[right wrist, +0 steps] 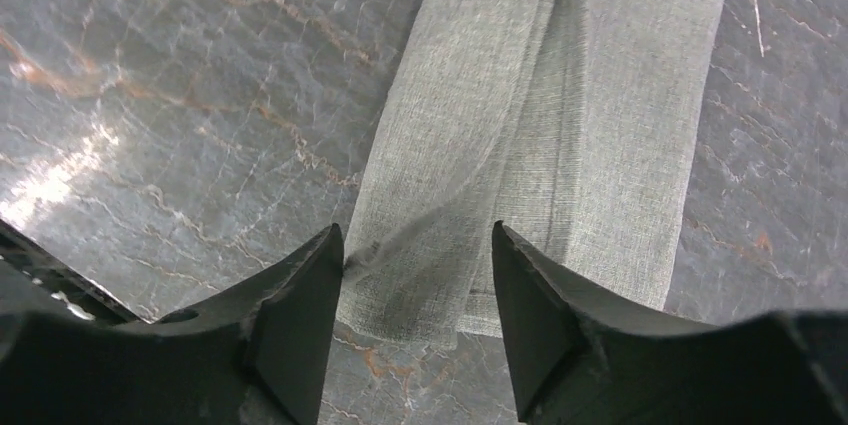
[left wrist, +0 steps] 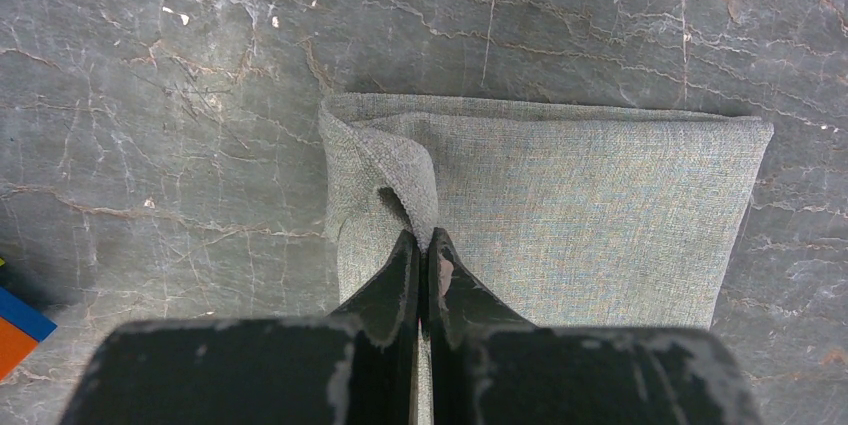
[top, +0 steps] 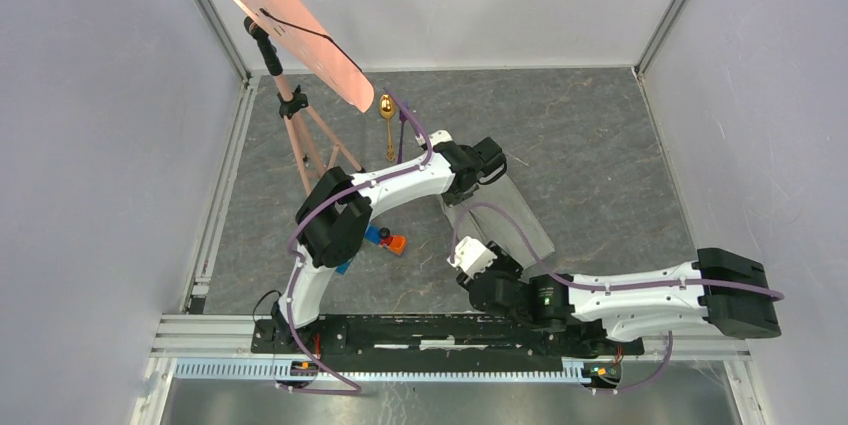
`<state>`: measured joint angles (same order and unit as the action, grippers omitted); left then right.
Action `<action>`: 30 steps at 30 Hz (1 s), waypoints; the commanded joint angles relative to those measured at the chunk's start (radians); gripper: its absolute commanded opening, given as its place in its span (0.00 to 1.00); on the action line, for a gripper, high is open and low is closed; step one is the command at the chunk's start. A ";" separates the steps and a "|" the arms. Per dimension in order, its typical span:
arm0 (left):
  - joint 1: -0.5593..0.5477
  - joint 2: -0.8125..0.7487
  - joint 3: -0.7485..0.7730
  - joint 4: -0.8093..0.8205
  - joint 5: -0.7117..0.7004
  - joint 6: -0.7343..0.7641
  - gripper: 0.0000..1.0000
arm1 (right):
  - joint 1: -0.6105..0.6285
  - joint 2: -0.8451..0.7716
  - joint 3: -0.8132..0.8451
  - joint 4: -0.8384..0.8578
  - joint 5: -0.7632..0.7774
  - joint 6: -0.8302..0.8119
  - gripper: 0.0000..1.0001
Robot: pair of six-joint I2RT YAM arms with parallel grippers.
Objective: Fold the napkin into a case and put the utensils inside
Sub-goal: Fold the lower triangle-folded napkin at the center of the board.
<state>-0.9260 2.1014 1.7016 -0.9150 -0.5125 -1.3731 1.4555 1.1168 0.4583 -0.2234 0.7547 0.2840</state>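
Note:
The grey-green napkin (top: 520, 217) lies folded into a strip in the middle of the table. My left gripper (left wrist: 427, 242) is shut on a raised fold of the napkin (left wrist: 560, 205) at its far end. My right gripper (right wrist: 418, 237) is open, its jaws either side of the napkin's near end (right wrist: 560, 135), just above it. The gold spoon (top: 387, 117) lies at the back. A slim purple handle, likely the fork (top: 401, 140), shows beside it, partly hidden by the left arm.
Colourful toy blocks (top: 385, 239) sit left of the napkin, one showing in the left wrist view (left wrist: 20, 330). A tripod (top: 310, 140) with a pink reflector board (top: 285, 20) stands at the back left. White walls enclose the table.

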 commanded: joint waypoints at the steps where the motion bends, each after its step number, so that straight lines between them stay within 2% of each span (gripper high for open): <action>1: 0.006 0.010 0.028 -0.003 -0.024 0.000 0.02 | 0.008 -0.086 0.020 0.025 0.102 0.094 0.59; 3: 0.006 0.011 0.029 -0.003 -0.028 0.003 0.02 | 0.004 -0.125 0.004 0.009 0.114 0.128 0.55; 4: 0.006 0.013 0.029 0.001 -0.028 0.006 0.02 | -0.006 -0.140 -0.005 0.009 0.105 0.137 0.50; 8: 0.006 0.028 0.044 0.011 -0.019 0.014 0.02 | -0.056 -0.165 -0.043 0.028 0.039 0.148 0.14; 10: 0.004 0.035 0.058 0.010 -0.025 0.022 0.02 | -0.072 -0.169 -0.048 0.014 0.035 0.161 0.05; 12: 0.005 0.040 0.064 0.010 -0.030 0.021 0.02 | -0.086 -0.184 -0.058 0.022 0.016 0.158 0.02; 13: 0.005 0.041 0.066 0.010 -0.032 0.019 0.02 | -0.091 -0.195 -0.064 0.027 0.001 0.155 0.03; 14: 0.004 0.040 0.067 0.010 -0.032 0.017 0.02 | -0.096 -0.209 -0.071 0.038 -0.015 0.151 0.10; 16: 0.005 0.041 0.069 0.009 -0.034 0.018 0.02 | -0.111 -0.244 -0.081 0.070 -0.087 0.142 0.33; 18: 0.005 0.039 0.067 0.010 -0.036 0.020 0.02 | -0.122 -0.272 -0.070 0.108 -0.173 0.129 0.45; 19: 0.006 0.039 0.066 0.010 -0.037 0.021 0.02 | -0.121 -0.274 -0.063 0.125 -0.219 0.115 0.55; 22: 0.005 0.040 0.068 0.010 -0.034 0.020 0.02 | -0.108 -0.248 -0.074 0.181 -0.271 0.105 0.70; 27: 0.006 0.040 0.070 0.010 -0.035 0.022 0.02 | -0.089 -0.114 -0.037 0.085 -0.135 0.157 0.73; 30: 0.006 0.039 0.066 0.010 -0.037 0.024 0.02 | -0.089 -0.070 -0.005 0.006 -0.053 0.207 0.57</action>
<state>-0.9260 2.1407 1.7348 -0.9100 -0.5137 -1.3724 1.3605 1.0096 0.3885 -0.1387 0.5816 0.4175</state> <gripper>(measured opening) 0.053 0.649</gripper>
